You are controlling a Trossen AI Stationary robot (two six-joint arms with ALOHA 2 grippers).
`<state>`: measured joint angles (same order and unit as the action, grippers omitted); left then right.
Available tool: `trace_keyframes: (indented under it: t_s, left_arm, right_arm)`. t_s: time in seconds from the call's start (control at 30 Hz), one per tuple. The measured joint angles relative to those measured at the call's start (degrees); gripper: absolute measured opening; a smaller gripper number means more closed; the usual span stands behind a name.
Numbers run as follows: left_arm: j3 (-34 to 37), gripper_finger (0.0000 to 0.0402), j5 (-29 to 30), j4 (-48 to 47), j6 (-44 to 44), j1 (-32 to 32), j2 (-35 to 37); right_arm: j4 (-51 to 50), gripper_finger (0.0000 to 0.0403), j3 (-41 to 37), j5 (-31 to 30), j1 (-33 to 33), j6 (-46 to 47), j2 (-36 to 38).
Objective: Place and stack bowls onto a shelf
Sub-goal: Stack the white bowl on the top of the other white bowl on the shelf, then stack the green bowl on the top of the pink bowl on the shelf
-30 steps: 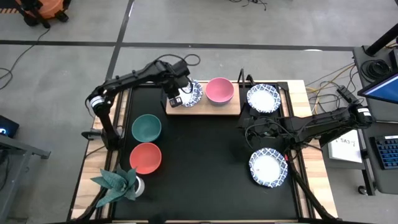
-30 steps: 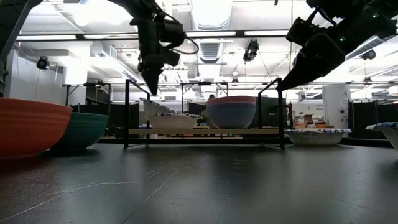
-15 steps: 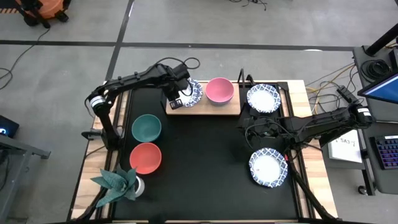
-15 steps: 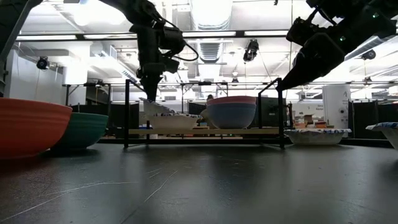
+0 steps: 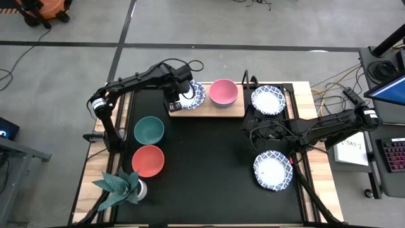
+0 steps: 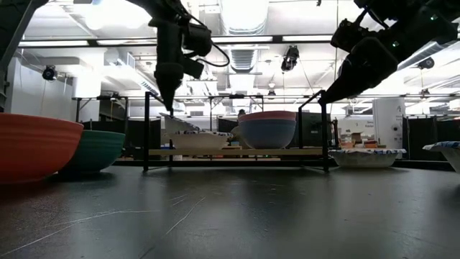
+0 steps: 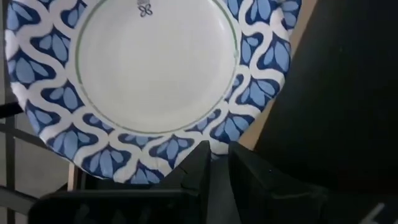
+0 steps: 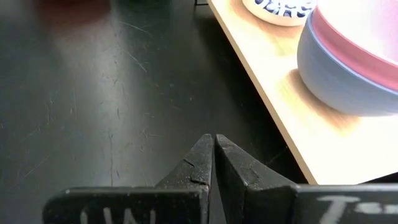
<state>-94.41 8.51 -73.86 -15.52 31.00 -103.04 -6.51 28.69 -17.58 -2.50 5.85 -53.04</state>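
My left gripper (image 5: pixel 178 97) hangs over the left end of the light-wood shelf (image 5: pixel 209 110), fingers down, shut on a white bowl with a blue-patterned rim (image 5: pixel 195 94). In the low view this bowl (image 6: pixel 181 123) tilts above another patterned bowl (image 6: pixel 201 141) on the shelf. A pink bowl (image 5: pixel 223 92) sits in a blue bowl (image 6: pixel 266 134) at mid-shelf. On the table stand two more patterned bowls (image 5: pixel 268 100) (image 5: pixel 273 170), a green bowl (image 5: pixel 149 130) and a red bowl (image 5: pixel 148 160). My right gripper (image 5: pixel 251 130) hovers shut near the shelf's right end. My left gripper (image 7: pixel 216 158) pinches the patterned bowl's rim (image 7: pixel 214 146) between its two fingers, on the side toward the table's left. The fingers come from above, pointing down. The held side is raised, so the bowl tilts; its other side lies on the bowl beneath.
A green star-shaped plant in a white pot (image 5: pixel 120 185) stands at the table's near left corner. The shelf's black uprights (image 6: pixel 146 129) (image 6: pixel 325 129) rise at its ends. The black tabletop (image 5: pixel 209 164) between the bowls is open room.
My left gripper has shifted slightly toward the table's left while keeping its hold on the bowl's rim. The bowl stays tilted on the shelf.
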Motion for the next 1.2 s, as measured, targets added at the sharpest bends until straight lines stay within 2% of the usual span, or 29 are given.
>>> trace_keyframes:
  t_s: [0.17, 0.53, 0.73, 0.97, 1.2]
  left_arm:
    - [0.08, 0.004, 0.0, 1.22, -0.49, 0.0, -1.42]
    - [-0.33, 0.004, -0.02, 3.41, -0.97, -0.92, -9.14]
    - [-3.51, 0.004, -0.07, 3.79, -2.44, -1.22, -9.6]
    - [-10.77, 0.004, -0.4, 1.52, -1.12, -1.47, -9.51]
    - [-17.01, 0.004, -11.27, 0.99, 5.5, -4.35, -9.4]
  right_arm:
    - [-0.01, 0.0009, 0.0, 0.02, 0.0, 0.04, 0.0]
    - [-0.04, 0.0009, 0.0, 0.02, 0.01, 0.06, 0.0]
    - [-0.05, 0.0009, 0.0, 0.02, 0.0, 0.09, 0.0]
    - [-0.06, 0.0009, 0.0, 0.0, 0.01, 0.55, 0.0]
    - [-2.24, 0.0009, 0.0, -0.48, 0.02, 6.62, 0.0]
